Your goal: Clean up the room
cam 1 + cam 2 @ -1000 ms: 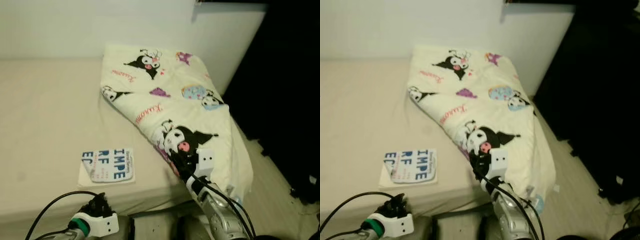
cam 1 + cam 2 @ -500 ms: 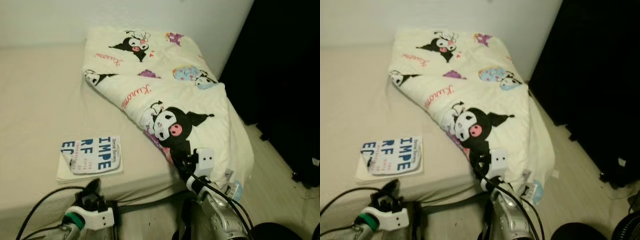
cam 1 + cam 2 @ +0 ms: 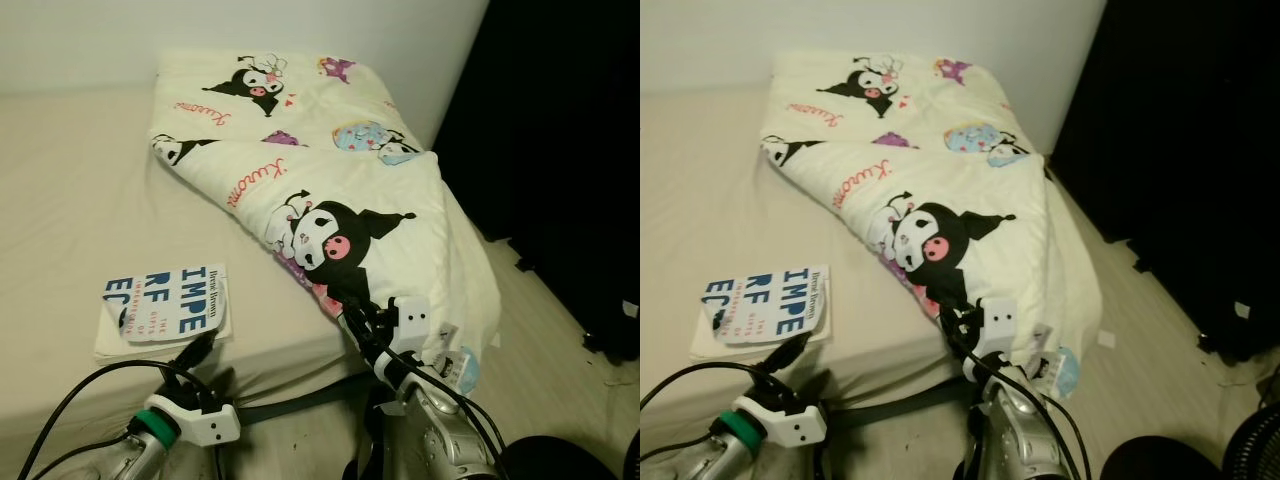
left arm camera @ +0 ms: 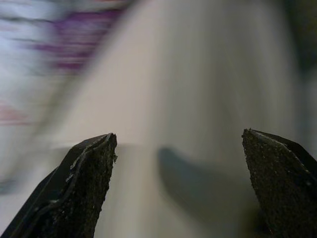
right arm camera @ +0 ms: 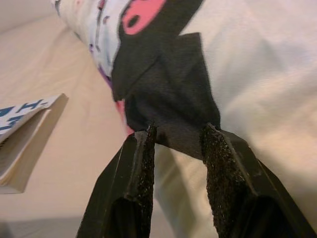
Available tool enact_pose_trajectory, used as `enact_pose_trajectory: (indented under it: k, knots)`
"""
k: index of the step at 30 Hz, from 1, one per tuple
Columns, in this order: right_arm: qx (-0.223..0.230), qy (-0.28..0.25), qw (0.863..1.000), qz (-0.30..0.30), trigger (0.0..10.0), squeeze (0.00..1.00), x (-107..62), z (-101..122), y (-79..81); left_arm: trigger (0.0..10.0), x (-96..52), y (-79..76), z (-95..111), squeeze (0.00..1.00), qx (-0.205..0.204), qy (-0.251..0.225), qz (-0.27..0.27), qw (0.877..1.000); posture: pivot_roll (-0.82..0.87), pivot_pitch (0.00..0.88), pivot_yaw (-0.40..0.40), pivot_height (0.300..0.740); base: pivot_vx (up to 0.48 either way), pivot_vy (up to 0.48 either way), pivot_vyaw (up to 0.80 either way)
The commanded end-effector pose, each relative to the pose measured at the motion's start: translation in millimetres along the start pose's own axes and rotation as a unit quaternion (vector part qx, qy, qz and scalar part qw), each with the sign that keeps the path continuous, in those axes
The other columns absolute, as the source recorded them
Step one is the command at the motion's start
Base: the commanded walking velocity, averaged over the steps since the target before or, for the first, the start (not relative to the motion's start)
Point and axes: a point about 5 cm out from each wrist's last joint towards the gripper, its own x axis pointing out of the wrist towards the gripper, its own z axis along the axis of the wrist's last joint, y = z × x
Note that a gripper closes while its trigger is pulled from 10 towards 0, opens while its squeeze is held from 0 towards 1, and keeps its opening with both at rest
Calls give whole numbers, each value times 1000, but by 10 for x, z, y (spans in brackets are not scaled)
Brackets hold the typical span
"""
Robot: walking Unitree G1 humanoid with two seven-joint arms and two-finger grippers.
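A cream blanket (image 3: 330, 170) printed with cartoon characters lies crumpled across the right side of the beige bed (image 3: 70, 200), its edge hanging over the front right corner. My right gripper (image 3: 355, 315) is shut on the blanket's front fold, and a black printed patch (image 5: 173, 109) sits between its fingers. A white and blue book (image 3: 165, 305) lies flat near the bed's front edge. My left gripper (image 3: 205, 355) is open just below and in front of the book, at the mattress edge. Its fingers (image 4: 84, 178) stand wide apart with nothing between them.
A white wall runs behind the bed. A dark curtain or wardrobe (image 3: 560, 150) stands on the right. Pale floor (image 3: 530, 340) lies between it and the bed. A round dark object (image 3: 1160, 465) sits on the floor at the lower right.
The camera has swung and come closer to the bed. My left gripper has moved down toward the bed's front edge under the book. My right gripper stays on the blanket fold.
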Motion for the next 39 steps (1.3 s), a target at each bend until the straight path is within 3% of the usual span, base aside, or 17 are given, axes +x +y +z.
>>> enact_pose_trajectory:
  k: [1, 2, 4, 5, 7, 11, 13, 17, 19, 20, 23, 27, 29, 35, 39]
  knots:
    - [6, 12, 1000, -5, 10000, 0, -39, -83, -12, 10000, -22, -79, 40, 0, -18, -5, -27, 999, 62, 69, -8, 525, 0, 0, 0]
    - [6, 13, 1000, -4, 10000, 0, -40, -85, -10, 10000, -21, -80, 51, 0, -11, -5, -24, 1000, 62, 69, -8, 525, 0, 0, 0]
    - [6, 13, 1000, -4, 10000, 0, -47, -86, -11, 10000, 15, 47, 4, 0, 67, 9, 39, 997, 63, 72, -9, 525, 0, 0, 0]
    - [6, 13, 1000, -4, 10000, 0, -47, -86, -11, 10000, 15, 47, 4, 0, 67, 9, 39, 997, 63, 72, -9, 525, 0, 0, 0]
    - [6, 13, 1000, -4, 10000, 0, -55, -88, -14, 10000, 44, 221, -7, 0, 112, 7, 107, 988, 61, 76, -10, 525, 0, 0, 0]
    - [6, 16, 1000, -3, 10000, 0, -62, -104, -12, 10000, 52, 449, 105, 0, 126, -43, 160, 978, 65, 80, -14, 525, 0, 0, 0]
    - [5, 17, 1000, -3, 10000, 0, -61, -107, -11, 10000, 46, 525, 109, 0, 130, -45, 171, 976, 65, 80, -14, 525, 0, 0, 0]
    - [5, 17, 1000, -2, 10000, 0, -55, -104, -6, 10000, 14, 615, -62, 0, 138, 10, 163, 977, 67, 84, -11, 525, 0, 0, 0]
    - [6, 17, 1000, -2, 10000, 0, -55, -105, -6, 10000, -45, 570, -297, 0, 127, 85, 127, 980, 67, 84, -11, 525, 0, 0, 0]
    - [6, 17, 1000, -2, 10000, 0, -55, -105, -6, 10000, -45, 570, -297, 0, 127, 85, 127, 980, 67, 84, -11, 525, 0, 0, 0]
    - [6, 19, 1000, -3, 10000, 0, -77, -119, -9, 10000, -134, 509, -496, 0, 132, 153, 113, 973, 63, 92, -13, 525, 0, 0, 0]
    - [4, 21, 1000, -4, 10000, 0, -91, -117, -22, 10000, -156, 491, -580, 0, 141, 179, 111, 967, 57, 106, -24, 525, 0, 0, 0]
    - [2, 20, 1000, -2, 10000, 0, -94, -95, -32, 10000, -158, 571, -664, 0, 179, 197, 135, 954, 49, 113, -29, 525, 0, 0, 0]
    - [1, 19, 1000, -1, 10000, 0, -90, -76, -39, 10000, -155, 663, -715, 0, 201, 204, 156, 945, 46, 118, -37, 525, 0, 0, 0]
    - [-4, 20, 1000, 5, 10000, 0, -93, -48, -43, 10000, -150, 726, -847, 0, 209, 233, 145, 938, 26, 143, -59, 525, 0, 0, 0]
